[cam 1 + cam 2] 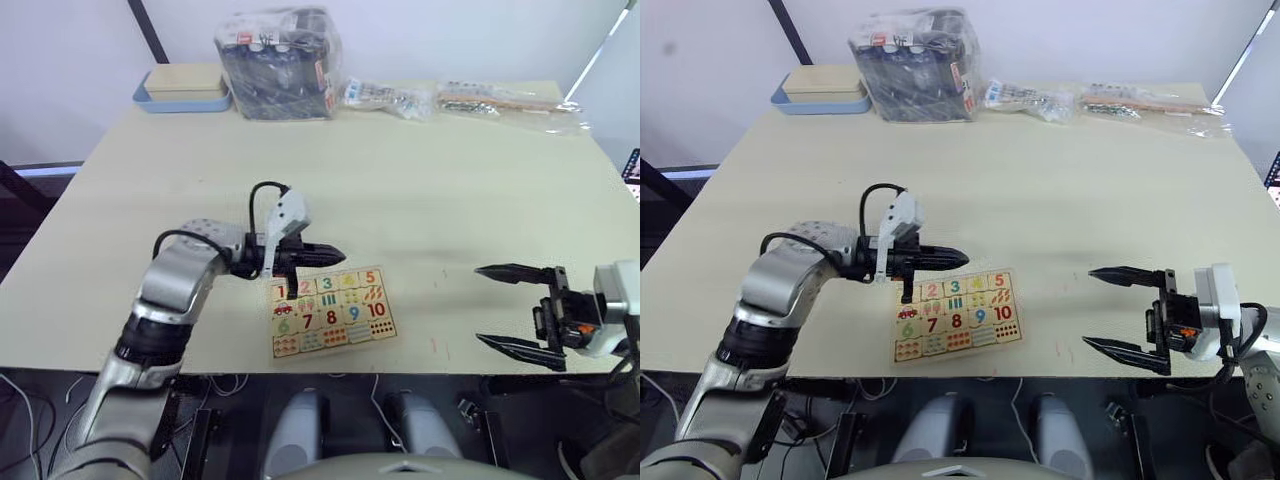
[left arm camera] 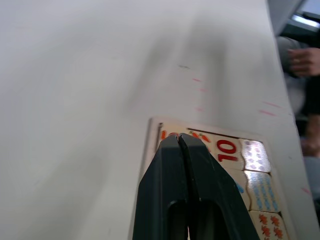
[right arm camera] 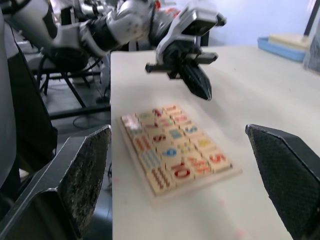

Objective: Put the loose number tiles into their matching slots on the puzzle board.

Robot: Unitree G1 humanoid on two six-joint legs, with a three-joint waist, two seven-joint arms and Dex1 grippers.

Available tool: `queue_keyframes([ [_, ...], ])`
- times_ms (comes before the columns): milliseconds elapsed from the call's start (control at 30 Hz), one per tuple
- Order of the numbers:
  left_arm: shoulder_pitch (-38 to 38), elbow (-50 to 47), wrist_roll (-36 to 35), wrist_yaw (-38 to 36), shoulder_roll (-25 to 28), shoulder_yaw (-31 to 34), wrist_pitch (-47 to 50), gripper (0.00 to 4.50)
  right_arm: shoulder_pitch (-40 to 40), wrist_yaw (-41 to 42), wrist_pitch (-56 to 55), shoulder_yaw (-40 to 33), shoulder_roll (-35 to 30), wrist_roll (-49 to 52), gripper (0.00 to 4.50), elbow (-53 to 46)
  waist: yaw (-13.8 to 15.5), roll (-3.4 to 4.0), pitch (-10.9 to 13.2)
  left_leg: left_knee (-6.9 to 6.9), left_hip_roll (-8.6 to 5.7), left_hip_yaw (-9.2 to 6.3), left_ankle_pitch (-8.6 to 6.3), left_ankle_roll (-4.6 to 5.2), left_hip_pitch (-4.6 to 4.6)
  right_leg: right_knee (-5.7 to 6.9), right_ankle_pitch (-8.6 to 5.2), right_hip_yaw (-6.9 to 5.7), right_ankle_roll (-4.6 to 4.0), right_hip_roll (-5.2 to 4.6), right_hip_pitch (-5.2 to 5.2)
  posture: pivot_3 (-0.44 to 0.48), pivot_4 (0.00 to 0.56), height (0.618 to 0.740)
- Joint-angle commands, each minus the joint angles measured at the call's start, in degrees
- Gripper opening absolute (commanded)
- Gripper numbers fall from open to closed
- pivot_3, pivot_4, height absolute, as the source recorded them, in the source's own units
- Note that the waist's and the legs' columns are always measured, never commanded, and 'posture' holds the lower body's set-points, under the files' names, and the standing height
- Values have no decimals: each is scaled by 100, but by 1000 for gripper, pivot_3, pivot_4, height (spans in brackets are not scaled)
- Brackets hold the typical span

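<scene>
Left gripper (image 1: 335, 257): nearest thing on the left; fingers pressed together with nothing visible between them, pointing toward the robot's right and lying roughly level over the far-left corner of the puzzle board (image 1: 332, 340).
Board position: flat on the table (image 1: 420, 190), close to the near edge, between the two arms; long axis runs left to right with a slight skew.
Board contents: digits 1, 3 and 5 read along the far row, 6 to 10 along the third row; the slot under the left gripper is partly hidden, so I cannot tell whether every slot in the 1 to 5 row is filled.
Loose number tiles: none seen lying on the table beside the board; judged that the row is full or nearly so.
Key relation: board lies directly beneath and just right of the left fingertips; left arm is clearly the nearer one.
Right gripper (image 1: 515, 308): fingers spread wide, nothing held, raised above the near right edge of the table, well apart from the board.
Surface: pale, smooth, matte tabletop with a few faint red marks near the board.
Room: ample bare table right of the board; blue tray (image 1: 182, 95), plastic-wrapped box (image 1: 280, 62) and clear bags (image 1: 470, 100) sit along the far edge.
</scene>
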Motion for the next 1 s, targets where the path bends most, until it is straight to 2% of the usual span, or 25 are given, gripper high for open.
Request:
queue_keyframes([
  [33,504,-394,-365,394,-175,624,-378,55,-29,-165,80,23,64,141,4500,-327,0,0,0,0,-1,0,0,0,0,-1,0,-1,0,-2,0,0,150,740],
  [300,1826,-616,-832,905,-143,1697,-761,55,-40,-430,62,135,242,-47,4500,-323,4,0,0,-3,0,3,0,0,3,-5,-2,-6,-8,-12,0,0,150,740],
  [400,2596,-461,-1117,1065,-323,2617,-1128,772,-75,-669,147,-113,249,-14,4500,-41,-42,-1,-4,-5,-2,6,-1,0,3,-9,-5,-5,-13,-24,1,0,150,740],
  [433,2828,-423,-1172,1032,-336,2789,-1263,1471,-23,-616,139,-196,196,-12,4500,32,-39,-1,-4,-8,-1,13,-4,3,6,-10,-8,0,-19,-36,0,0,150,740],
  [667,3886,-728,-1279,1217,-436,3122,-1663,4409,516,-189,-113,-612,-8,-176,4500,432,35,-2,-6,-11,-4,9,-4,4,4,-11,-13,-15,-27,-66,3,0,150,740],
  [1000,5205,-556,-1444,1058,-510,3767,-2238,4409,791,51,-391,-977,-129,-498,4500,1047,-17,1,-16,-19,1,26,-6,5,11,-14,-14,-23,-29,-79,-1,0,150,740],
])
